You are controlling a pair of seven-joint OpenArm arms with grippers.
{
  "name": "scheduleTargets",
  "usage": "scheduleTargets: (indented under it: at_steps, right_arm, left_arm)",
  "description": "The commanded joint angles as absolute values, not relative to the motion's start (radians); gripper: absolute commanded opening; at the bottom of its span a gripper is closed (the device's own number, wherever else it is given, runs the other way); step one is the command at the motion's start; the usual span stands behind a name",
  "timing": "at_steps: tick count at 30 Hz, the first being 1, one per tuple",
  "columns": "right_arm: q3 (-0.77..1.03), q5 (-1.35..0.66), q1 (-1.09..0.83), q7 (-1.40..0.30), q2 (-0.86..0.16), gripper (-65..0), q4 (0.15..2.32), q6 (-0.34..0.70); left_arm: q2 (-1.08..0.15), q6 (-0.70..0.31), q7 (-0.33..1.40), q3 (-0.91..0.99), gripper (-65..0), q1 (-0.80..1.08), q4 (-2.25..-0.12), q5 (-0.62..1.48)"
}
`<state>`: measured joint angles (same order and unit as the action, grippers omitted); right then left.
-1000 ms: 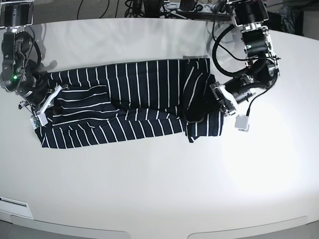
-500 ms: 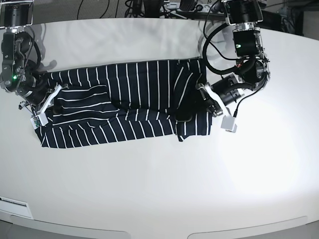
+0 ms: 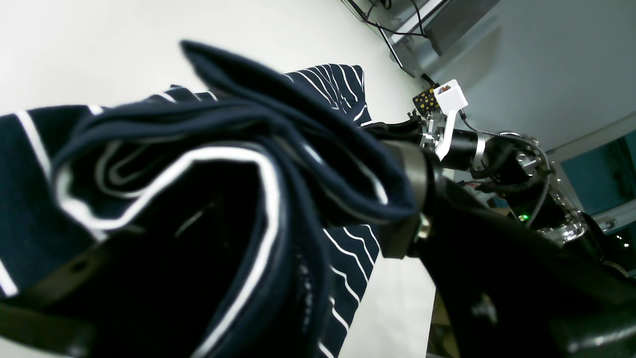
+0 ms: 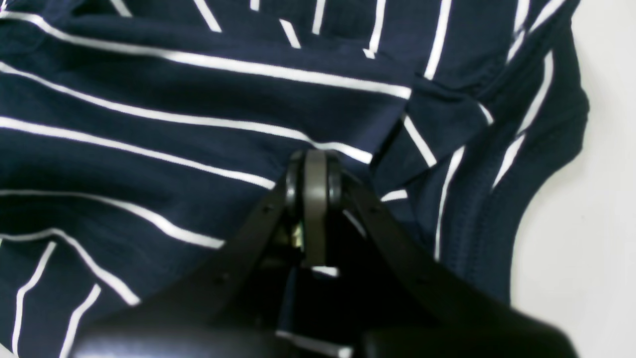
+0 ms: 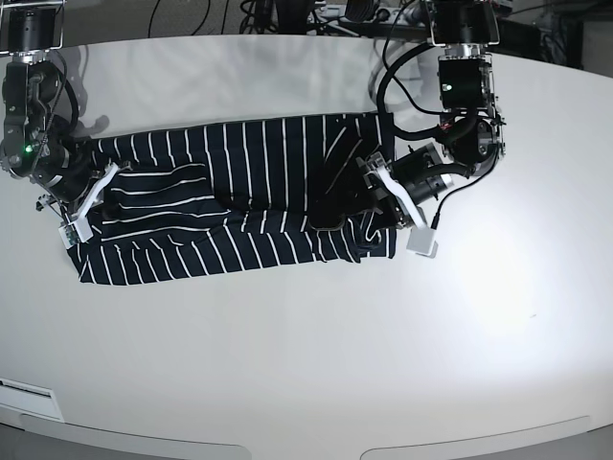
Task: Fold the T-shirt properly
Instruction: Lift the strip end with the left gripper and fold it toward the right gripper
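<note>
navy cloth with thin white stripes, the t-shirt (image 5: 230, 201) lies stretched left to right across the white surface (image 5: 316, 345). the left gripper (image 5: 369, 192) sits at its bunched right end, jaws apart around a fold. the right gripper (image 4: 314, 171) presses the left end, jaws together.

The left gripper (image 5: 369, 192) is travelling inward across the table (image 5: 306, 335), dragging the T-shirt (image 5: 230, 201) end with it, so the garment is getting shorter and bunching there. Its jaws are spreading apart around the cloth.
</note>
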<state>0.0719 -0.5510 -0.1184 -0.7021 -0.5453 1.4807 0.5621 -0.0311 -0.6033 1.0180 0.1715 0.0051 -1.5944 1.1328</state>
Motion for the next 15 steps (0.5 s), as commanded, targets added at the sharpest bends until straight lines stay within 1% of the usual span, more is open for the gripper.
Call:
scheduleTargets:
  at_steps: [1, 8, 15]
  right_arm:
    - [0.064, -0.528, -0.135, -0.809, -0.548, -65.0, 1.475, 0.580]
    - [0.064, -0.531, -0.135, -0.809, -0.548, -65.0, 1.475, 0.580]
    - [0.064, -0.580, -0.135, -0.825, -0.549, -65.0, 1.475, 0.580]
  left_arm:
    - [-0.030, -0.609, 0.994, 0.170, -27.8, -0.012, -1.612, 1.163]
    - [0.007, -0.609, 0.987, 0.170, -27.7, -0.012, -1.612, 1.163]
    - [0.031, -0.609, 0.988, 0.170, -27.7, -0.011, -1.612, 1.163]
